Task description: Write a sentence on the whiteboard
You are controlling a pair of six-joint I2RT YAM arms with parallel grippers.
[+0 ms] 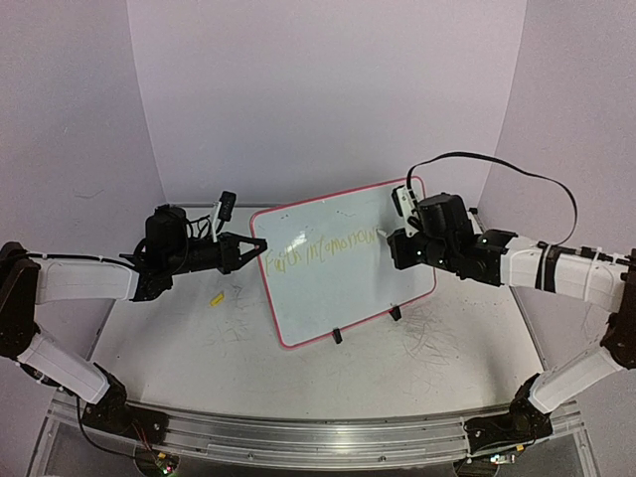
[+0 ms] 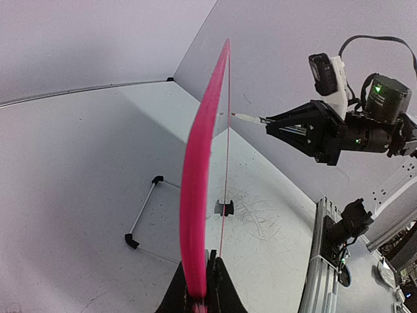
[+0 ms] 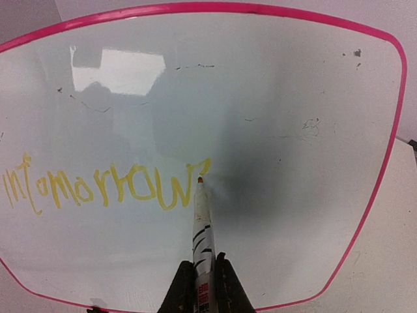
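Observation:
The whiteboard (image 1: 348, 293) stands tilted on its black clip feet (image 1: 337, 336) mid-table, white with a pink rim. My left gripper (image 1: 260, 245) is shut on its left edge; in the left wrist view the rim (image 2: 199, 182) runs edge-on up from the closed jaws (image 2: 201, 290). My right gripper (image 3: 203, 280) is shut on a white marker (image 3: 202, 225), whose orange tip rests at the board's face (image 3: 306, 195) just right of the last letter. The sentence (image 3: 107, 188) is a line of yellow handwriting ending in "tomorrow"; it also shows faintly as the sentence (image 1: 326, 248) in the top view.
A small yellow cap (image 1: 216, 299) lies on the table left of the board. Grey scribble marks (image 1: 437, 323) cover the tabletop. A wire stand (image 2: 144, 212) lies behind the board. Walls close in on three sides; the aluminium rail (image 1: 318, 432) runs along the near edge.

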